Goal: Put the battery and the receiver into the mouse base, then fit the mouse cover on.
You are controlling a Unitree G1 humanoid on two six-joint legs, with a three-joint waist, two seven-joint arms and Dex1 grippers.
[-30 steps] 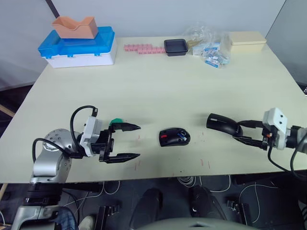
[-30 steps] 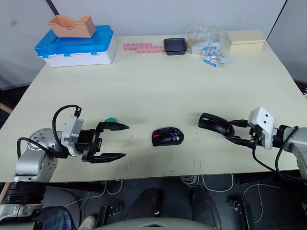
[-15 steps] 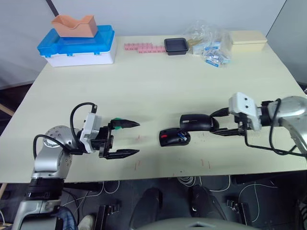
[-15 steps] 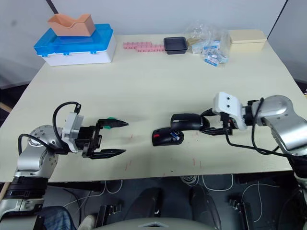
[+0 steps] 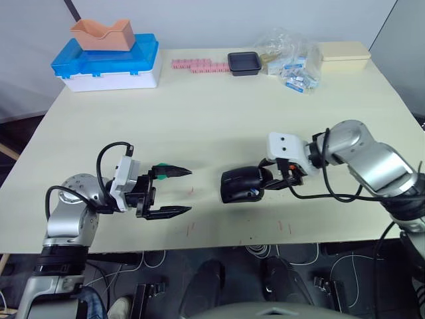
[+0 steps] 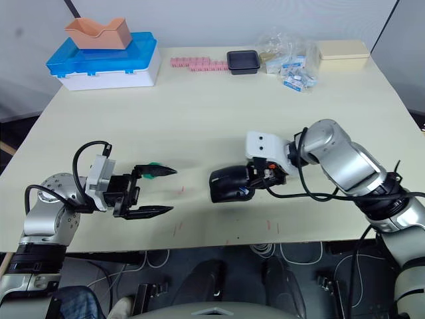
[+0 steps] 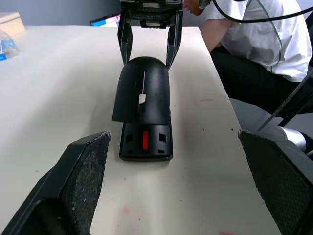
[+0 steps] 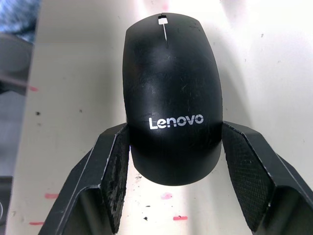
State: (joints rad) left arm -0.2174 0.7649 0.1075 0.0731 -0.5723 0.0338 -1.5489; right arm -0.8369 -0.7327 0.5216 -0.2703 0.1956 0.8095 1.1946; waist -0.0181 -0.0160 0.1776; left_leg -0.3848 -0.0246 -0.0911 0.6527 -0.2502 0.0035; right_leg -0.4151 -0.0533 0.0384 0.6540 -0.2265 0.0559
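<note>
Jaws of the right gripper (image 8: 171, 176) pinch the cover (image 8: 171, 93) across its rear end, one pad on each flank; jaws of the left gripper (image 5: 174, 193) stand spread and empty, pointing along the worktop (image 5: 219, 106) toward the mouse.

1. Cover. Glossy, rigid, thin shell, arched. Judged light and slippery: the smooth curved flanks give the pads little purchase, so hold at the widest part of the rear, as now, with moderate force. It hangs over the base (image 7: 145, 142), tilted, front end lowered; the base front with its red mark shows beneath in the left wrist view.

2. Base. Stiff plastic shell resting flat on the worktop, near the front edge. Judged light enough to slide when the cover is pressed down; bracing it at the sides is advisable.

3. Battery (image 5: 252, 193). A blue-ended sliver shows under the cover edge, apparently seated in the base. Whether the receiver is seated cannot be told.
</note>
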